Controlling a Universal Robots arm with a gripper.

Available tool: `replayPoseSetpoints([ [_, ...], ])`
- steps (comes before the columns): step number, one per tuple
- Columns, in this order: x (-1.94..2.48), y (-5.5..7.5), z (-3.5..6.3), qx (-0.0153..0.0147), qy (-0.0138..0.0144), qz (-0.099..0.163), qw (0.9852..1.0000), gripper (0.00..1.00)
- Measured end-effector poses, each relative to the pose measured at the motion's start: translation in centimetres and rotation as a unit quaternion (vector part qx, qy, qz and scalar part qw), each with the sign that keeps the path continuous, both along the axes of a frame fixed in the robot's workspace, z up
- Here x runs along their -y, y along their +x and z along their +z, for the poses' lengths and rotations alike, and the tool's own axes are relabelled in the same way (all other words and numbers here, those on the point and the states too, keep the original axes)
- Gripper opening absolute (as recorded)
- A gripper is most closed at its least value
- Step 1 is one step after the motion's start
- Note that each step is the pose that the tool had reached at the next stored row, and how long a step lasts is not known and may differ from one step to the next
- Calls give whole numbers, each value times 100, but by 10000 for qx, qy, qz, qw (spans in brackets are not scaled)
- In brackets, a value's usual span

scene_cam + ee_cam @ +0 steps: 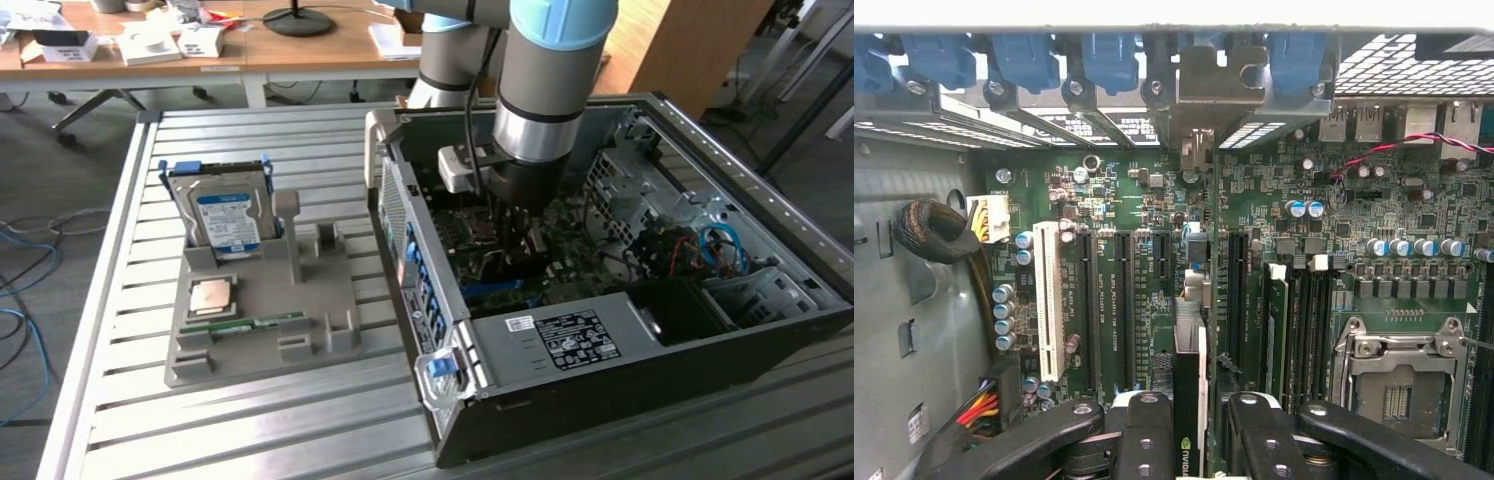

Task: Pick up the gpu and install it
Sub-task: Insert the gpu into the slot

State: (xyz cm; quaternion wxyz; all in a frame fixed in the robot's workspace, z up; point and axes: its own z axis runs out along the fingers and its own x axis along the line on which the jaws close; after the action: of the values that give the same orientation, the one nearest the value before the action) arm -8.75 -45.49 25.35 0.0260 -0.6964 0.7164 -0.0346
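Inside the open computer case, which stands on the slatted table, the end effector hangs low over the green motherboard. Its two black fingers are partly closed on the gpu, a thin card seen edge-on, upright, its metal bracket toward the case's rear slot wall with blue clips. Near the case, on the exterior view's left, a grey holder tray keeps a hard drive upright, a processor and a memory stick. The case walls stand close around the arm.
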Motion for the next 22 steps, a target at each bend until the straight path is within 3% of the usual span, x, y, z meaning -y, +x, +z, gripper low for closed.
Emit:
replayPoseSetpoints([
  [22, -9, -20, -37, 12, 8, -1, 10000, 26],
])
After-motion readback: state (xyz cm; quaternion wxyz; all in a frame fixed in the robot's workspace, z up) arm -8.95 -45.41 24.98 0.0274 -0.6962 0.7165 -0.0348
